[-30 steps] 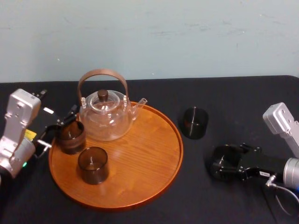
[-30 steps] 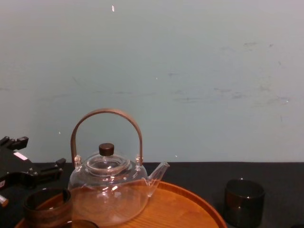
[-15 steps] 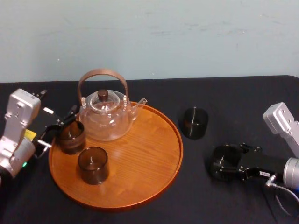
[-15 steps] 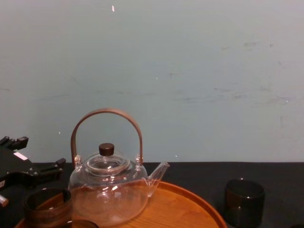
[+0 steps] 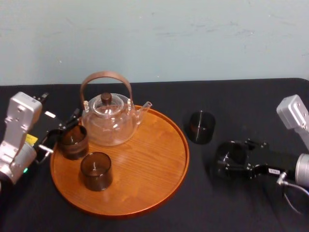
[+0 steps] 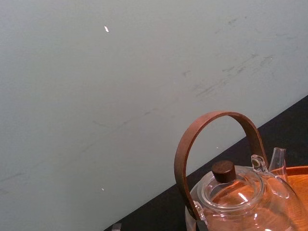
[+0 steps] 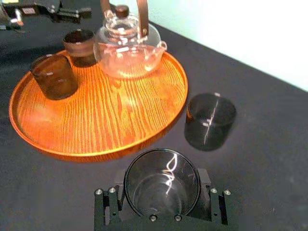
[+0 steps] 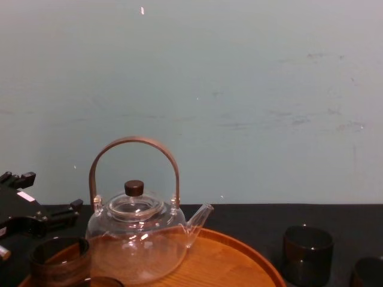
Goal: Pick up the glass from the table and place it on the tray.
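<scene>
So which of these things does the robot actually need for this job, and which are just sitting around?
For the job: the glass, gripped by the right gripper; the tray.

Just lying about: teapot and two glasses on the tray; spare glass right of the tray; left gripper, parked at the tray's left edge.

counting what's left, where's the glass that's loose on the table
Head view: the loose glass stands on the black cloth right of the tray, beyond the right gripper holding another glass.
</scene>
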